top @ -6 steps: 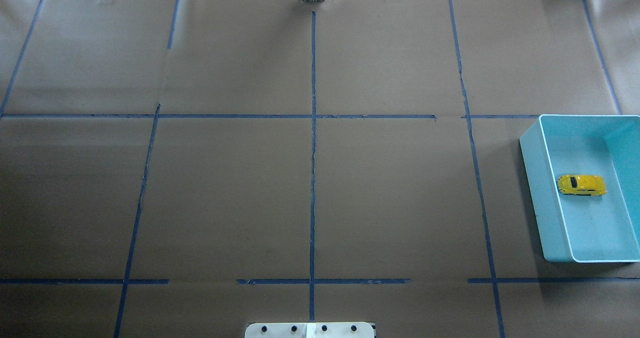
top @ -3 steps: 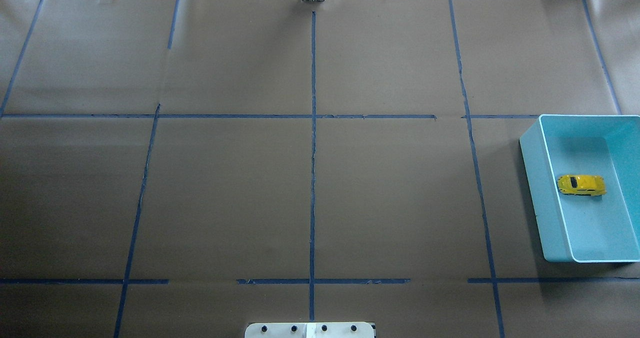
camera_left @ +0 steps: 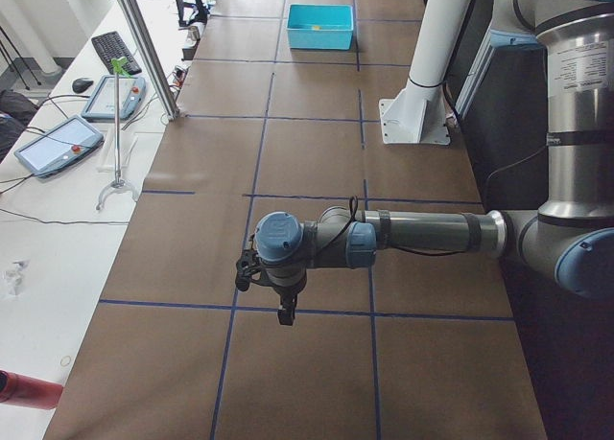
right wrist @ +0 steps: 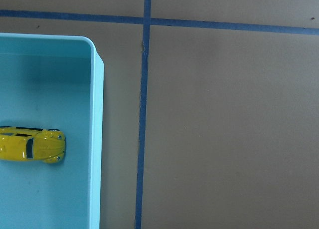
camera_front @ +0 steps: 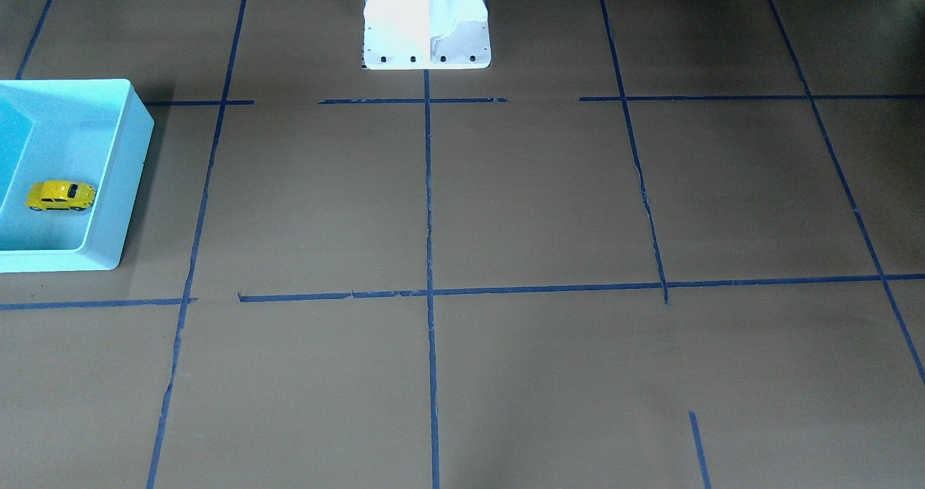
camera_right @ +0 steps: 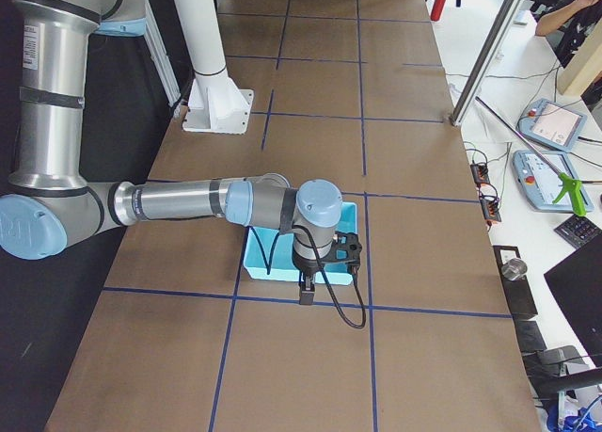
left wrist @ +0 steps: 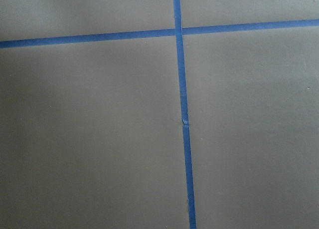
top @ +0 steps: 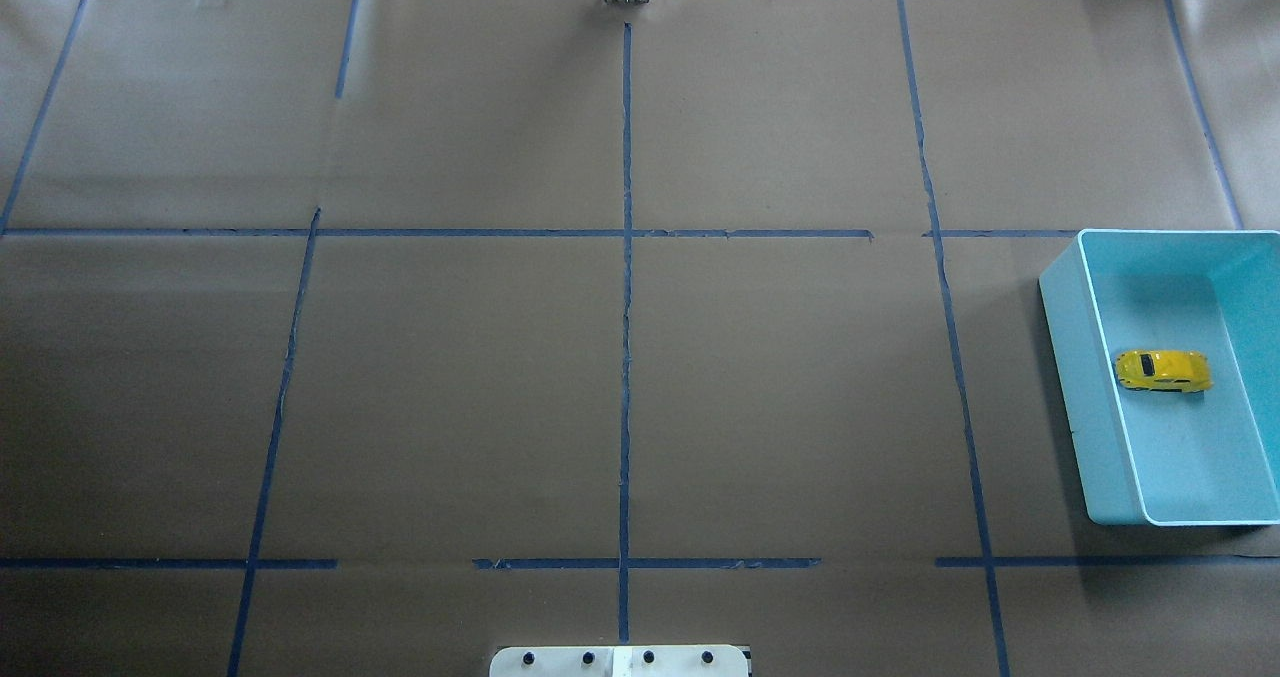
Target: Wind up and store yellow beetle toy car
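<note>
The yellow beetle toy car [top: 1163, 370] [camera_front: 61, 195] [right wrist: 32, 144] rests on its wheels on the floor of the turquoise bin [top: 1066, 357] [camera_front: 121, 178] [right wrist: 96, 139], at the table's right side. My right gripper [camera_right: 307, 293] hangs above the bin's outer edge and shows only in the exterior right view, so I cannot tell whether it is open or shut. My left gripper [camera_left: 285, 312] hovers over bare paper at the far left of the table; it shows only in the exterior left view, so again I cannot tell.
Brown paper with blue tape lines [top: 626, 307] covers the table. The robot's white base [camera_front: 426, 27] stands at the middle of the near edge. A metal post [camera_left: 144, 47], tablets and a keyboard sit along the operators' side.
</note>
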Controlling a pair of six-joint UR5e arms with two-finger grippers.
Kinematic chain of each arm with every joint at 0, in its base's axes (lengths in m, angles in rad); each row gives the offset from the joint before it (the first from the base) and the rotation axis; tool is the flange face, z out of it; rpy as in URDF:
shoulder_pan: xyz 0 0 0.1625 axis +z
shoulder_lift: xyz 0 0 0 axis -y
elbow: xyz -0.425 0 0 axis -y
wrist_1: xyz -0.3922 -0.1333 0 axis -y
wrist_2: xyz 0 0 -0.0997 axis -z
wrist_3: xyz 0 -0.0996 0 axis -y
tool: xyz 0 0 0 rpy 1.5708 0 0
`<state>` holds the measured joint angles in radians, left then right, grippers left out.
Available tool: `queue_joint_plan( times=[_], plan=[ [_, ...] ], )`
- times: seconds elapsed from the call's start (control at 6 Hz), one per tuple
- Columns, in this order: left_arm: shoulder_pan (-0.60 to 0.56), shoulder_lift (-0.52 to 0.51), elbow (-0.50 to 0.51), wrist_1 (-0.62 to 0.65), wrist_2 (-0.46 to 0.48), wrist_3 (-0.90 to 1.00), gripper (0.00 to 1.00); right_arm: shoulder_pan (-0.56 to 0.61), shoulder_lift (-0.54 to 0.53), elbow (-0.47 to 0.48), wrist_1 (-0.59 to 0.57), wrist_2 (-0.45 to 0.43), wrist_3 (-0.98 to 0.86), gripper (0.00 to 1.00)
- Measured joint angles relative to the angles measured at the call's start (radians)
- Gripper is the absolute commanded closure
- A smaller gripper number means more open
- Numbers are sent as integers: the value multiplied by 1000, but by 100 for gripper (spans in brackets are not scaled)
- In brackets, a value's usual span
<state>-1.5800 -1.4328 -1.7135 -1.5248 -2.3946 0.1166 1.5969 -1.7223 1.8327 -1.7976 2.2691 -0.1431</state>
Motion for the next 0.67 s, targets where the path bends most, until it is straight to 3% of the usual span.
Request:
queue_joint_plan(
  times=[0.67],
  plan=[
    [0,-1,0,0,0,0,0,0,5,-32,6,8,-26,0]
  ],
)
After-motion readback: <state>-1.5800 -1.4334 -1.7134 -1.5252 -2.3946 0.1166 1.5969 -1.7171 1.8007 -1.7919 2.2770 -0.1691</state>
